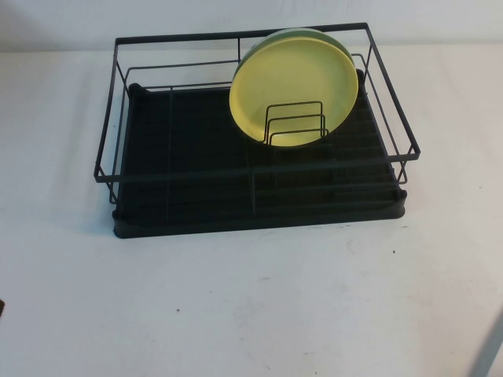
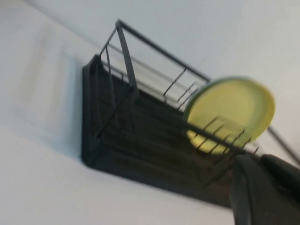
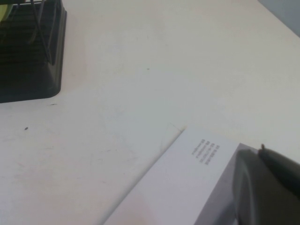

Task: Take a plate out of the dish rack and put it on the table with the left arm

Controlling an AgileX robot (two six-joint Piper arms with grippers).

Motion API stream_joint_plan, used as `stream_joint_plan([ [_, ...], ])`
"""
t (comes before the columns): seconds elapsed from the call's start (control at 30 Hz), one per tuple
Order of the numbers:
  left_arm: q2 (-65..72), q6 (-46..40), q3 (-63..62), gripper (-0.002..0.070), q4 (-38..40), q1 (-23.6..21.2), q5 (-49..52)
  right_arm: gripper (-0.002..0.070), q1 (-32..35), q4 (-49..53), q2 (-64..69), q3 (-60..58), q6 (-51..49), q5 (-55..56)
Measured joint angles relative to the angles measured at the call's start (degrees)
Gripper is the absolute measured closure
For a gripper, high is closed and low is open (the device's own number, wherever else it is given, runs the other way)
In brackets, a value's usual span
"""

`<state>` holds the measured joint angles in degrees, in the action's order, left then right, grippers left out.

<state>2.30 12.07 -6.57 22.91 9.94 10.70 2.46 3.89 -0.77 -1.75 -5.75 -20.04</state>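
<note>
- One dish rack (image 1: 251,157) sits on the counter (image 1: 251,306), filling the far half of the high view from about 9 o'clock to 3 o'clock.
- Two plates stand on edge inside it, up toward 1 o'clock: the yellow plate (image 1: 295,88) in front, and a mint-blue plate (image 1: 306,32) directly behind, showing only as a thin crescent of rim along the top.
- The yellow plate leans back against the blue one, tilted rather than fully upright, its face turned toward the robot.
- One set of upright wire dividers (image 1: 295,124), three loops by count, stands just in front of the yellow plate's lower edge.
- The black ribbed tray base (image 1: 189,181) holds nothing else visible to the left of the plates.
- The left claw (image 2: 265,192) shows only as dark blurred shapes in the left wrist view, apart from the rack (image 2: 140,136) and the yellow plate (image 2: 234,110); it is shut, holding nothing.
- The right claw (image 3: 267,187) shows as a dark edge in the right wrist view, over a white printed sheet or box (image 3: 187,183) lying on the counter (image 3: 164,70), well away from the rack's corner (image 3: 30,51); it is shut, holding nothing.
</note>
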Motion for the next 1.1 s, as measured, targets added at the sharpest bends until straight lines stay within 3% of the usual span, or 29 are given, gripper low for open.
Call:
stream_joint_plan([
  [0.17, 16.15, -12.84, -21.21, 0.0680, -11.85, 0.00, 23.25, 0.0696, 0.00, 0.00, 0.00, 0.00, 0.00, 0.00],
  [0.33, 33.18, -32.62, -43.03, 0.0680, -14.13, 0.00, 37.22, 0.0696, 0.00, -0.05, 0.00, 0.00, 0.00, 0.00],
  [0.7, 67.40, -57.23, -76.82, 0.0657, -6.41, 1.58, 42.87, 0.0696, 0.00, -0.15, 0.00, 0.00, 0.00, 0.00],
  [0.77, 71.77, -61.07, -80.62, 0.0587, -6.04, 3.42, 42.87, 0.0696, 0.00, -0.20, 0.00, 0.00, 0.10, 0.00],
  [0.97, 84.45, -72.72, -88.27, 0.0203, -5.16, 11.05, 39.04, 0.0696, 0.00, -0.20, 0.00, 0.00, 0.10, 0.00],
  [1.1, 90.91, -76.00, -89.26, 0.0133, -4.89, 15.70, 29.79, 0.0696, 0.00, -0.20, 0.00, 0.00, 0.10, 0.00],
])
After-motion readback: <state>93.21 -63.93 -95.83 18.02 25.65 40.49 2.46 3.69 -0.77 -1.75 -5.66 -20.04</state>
